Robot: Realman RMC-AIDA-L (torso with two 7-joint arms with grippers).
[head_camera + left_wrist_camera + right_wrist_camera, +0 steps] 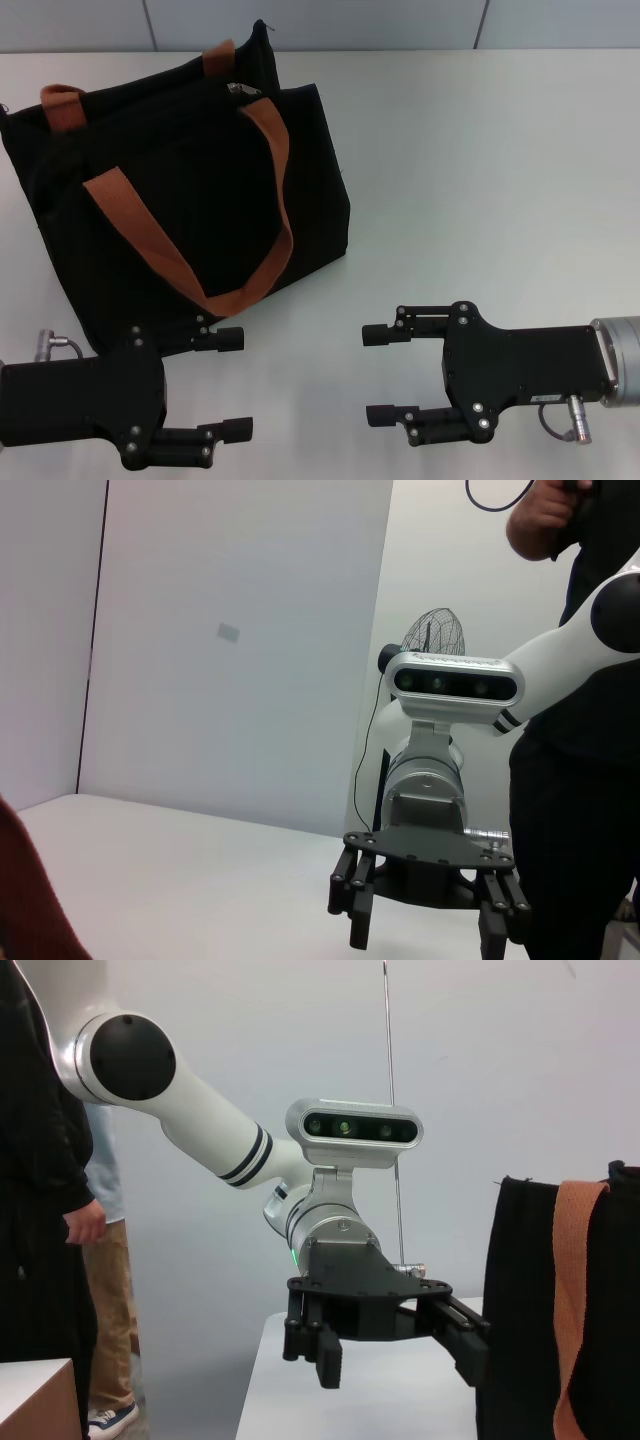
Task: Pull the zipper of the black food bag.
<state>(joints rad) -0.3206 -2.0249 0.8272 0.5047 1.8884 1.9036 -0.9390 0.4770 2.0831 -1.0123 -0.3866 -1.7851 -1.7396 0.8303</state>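
The black food bag [170, 190] stands upright at the far left of the white table, one of its two rust-orange strap handles [270, 150] draped over its front, the other over its back. The small silver zipper pull [243, 90] sits on the rim near the bag's top right. My left gripper [232, 385] is open and empty, just in front of the bag's lower front edge. My right gripper [380, 375] is open and empty, to the right of the left one, facing it. The right wrist view shows the bag [525, 1310] and the left gripper [400, 1372]. The left wrist view shows the right gripper [430, 940].
The white table [480, 180] stretches to the right of the bag. A person in black stands beside the table [580, 780]. A fan [435, 635] stands behind the right arm. A cardboard box corner [35, 1400] is off the table.
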